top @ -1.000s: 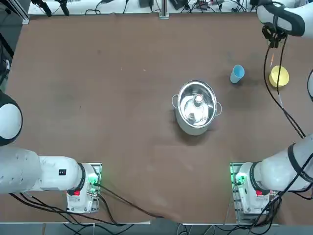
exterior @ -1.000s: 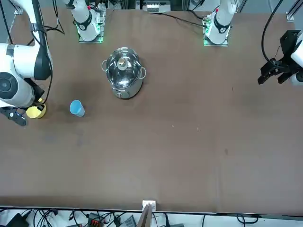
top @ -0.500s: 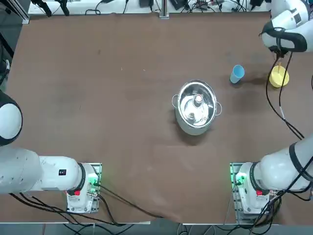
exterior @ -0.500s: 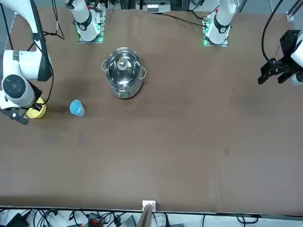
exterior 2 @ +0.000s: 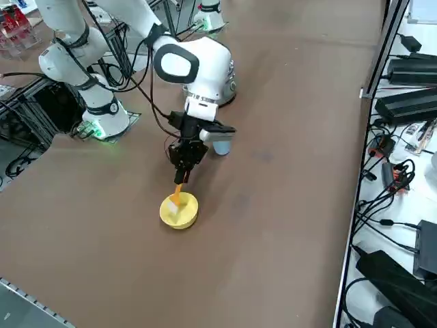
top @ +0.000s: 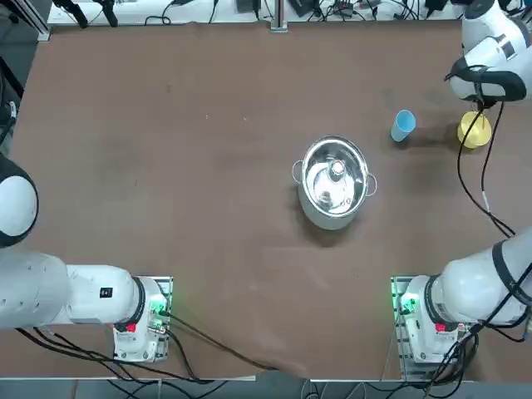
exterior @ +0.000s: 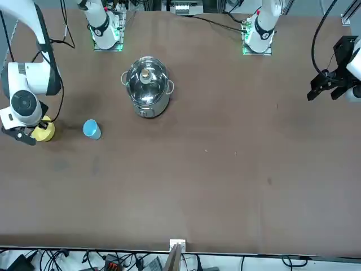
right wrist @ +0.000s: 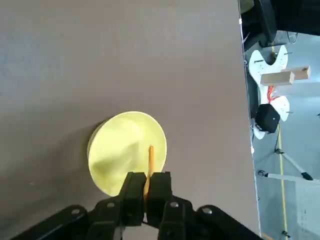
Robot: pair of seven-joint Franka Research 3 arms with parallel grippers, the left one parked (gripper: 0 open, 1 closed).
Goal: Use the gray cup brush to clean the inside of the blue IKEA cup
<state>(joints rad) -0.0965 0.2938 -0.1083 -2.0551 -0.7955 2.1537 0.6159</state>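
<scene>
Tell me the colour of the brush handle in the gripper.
Orange brush, clearest in the right wrist view.

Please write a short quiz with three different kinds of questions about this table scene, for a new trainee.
1. True or false: the right gripper is shut on the thin orange-handled cup brush.
2. Which container is the brush above? A) the small yellow bowl B) the light-blue plastic cup C) the shiny steel pot
3. Fill in: in the top view, the blue cup stands between the steel pot and the ______ bowl.

Key: 1 true; 2 A; 3 yellow.
</scene>
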